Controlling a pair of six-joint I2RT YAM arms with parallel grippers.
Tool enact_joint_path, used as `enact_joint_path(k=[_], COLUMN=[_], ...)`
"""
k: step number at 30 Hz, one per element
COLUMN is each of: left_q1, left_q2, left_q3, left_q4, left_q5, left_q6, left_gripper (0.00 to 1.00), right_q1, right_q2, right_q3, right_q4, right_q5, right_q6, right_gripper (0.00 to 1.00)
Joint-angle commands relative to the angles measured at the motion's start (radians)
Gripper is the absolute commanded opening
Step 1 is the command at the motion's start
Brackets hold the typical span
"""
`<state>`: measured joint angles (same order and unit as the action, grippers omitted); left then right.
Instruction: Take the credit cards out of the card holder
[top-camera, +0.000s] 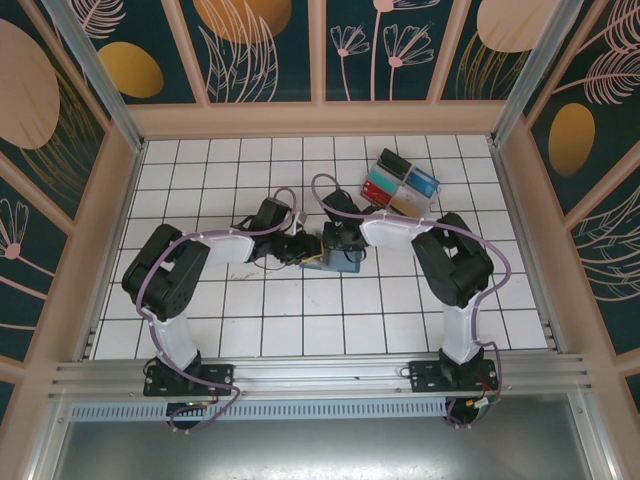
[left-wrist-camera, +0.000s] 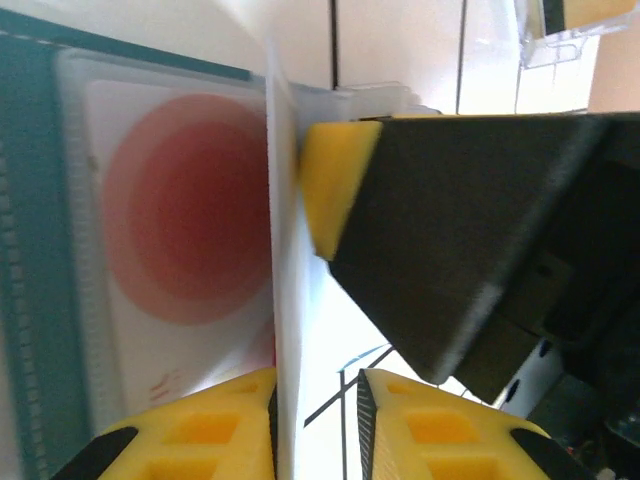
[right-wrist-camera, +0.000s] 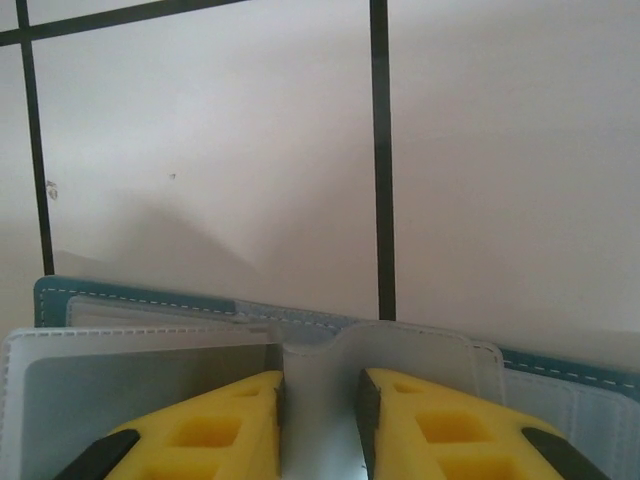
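Card holder (top-camera: 330, 262) lies open mid-counter (top-camera: 300, 330); left gripper (left-wrist-camera: 315, 385) at its 9 o'clock, right gripper (right-wrist-camera: 320, 385) at 12, jaws narrow, grip I cannot tell; red-and-white card (left-wrist-camera: 185, 210) sits pocketed; several out.

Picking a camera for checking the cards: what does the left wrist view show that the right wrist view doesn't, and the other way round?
Left wrist: a card with a red circle in a clear slot of the card holder, a thin white sheet standing edge-on between the fingers of the left gripper, the other arm's yellow pad against that sheet, and a corner of the clear tray. Right wrist: the holder's stitched teal edge running across, and a clear pocket flap ahead of the right gripper. Both: the teal card holder and the white tiled tabletop.
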<state>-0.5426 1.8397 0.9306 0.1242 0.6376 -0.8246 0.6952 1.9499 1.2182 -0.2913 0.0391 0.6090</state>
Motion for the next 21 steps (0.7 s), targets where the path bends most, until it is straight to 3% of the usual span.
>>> enact_joint_path(k=[1,8,16,21], left_q1=[-0.003,-0.003,-0.012,-0.046], left_q2=[0.016,0.017,0.023,0.047], left_q3=[-0.004,0.025,0.018,0.036], left_q4=[0.044,-0.041,0.105,0.203], left_q5=[0.031,-0.047,0.054,0.1], left_q6=[-0.021,0.02,-0.038,-0.089], left_gripper=[0.28,0.19,0.3,0.37], right_q1=[-0.003,-0.028,-0.118,-0.142], right_q2=[0.055,-0.062,-0.316,-0.434], right_q3=[-0.072,-0.09,-0.194,-0.264], right_q4=[-0.038,0.003,0.213,0.241], right_q5=[-0.089,-0.096,-0.193,-0.142], right_q6=[0.024,0.034,0.096,0.123], right_gripper=[0.28,0.31,0.42,0.44])
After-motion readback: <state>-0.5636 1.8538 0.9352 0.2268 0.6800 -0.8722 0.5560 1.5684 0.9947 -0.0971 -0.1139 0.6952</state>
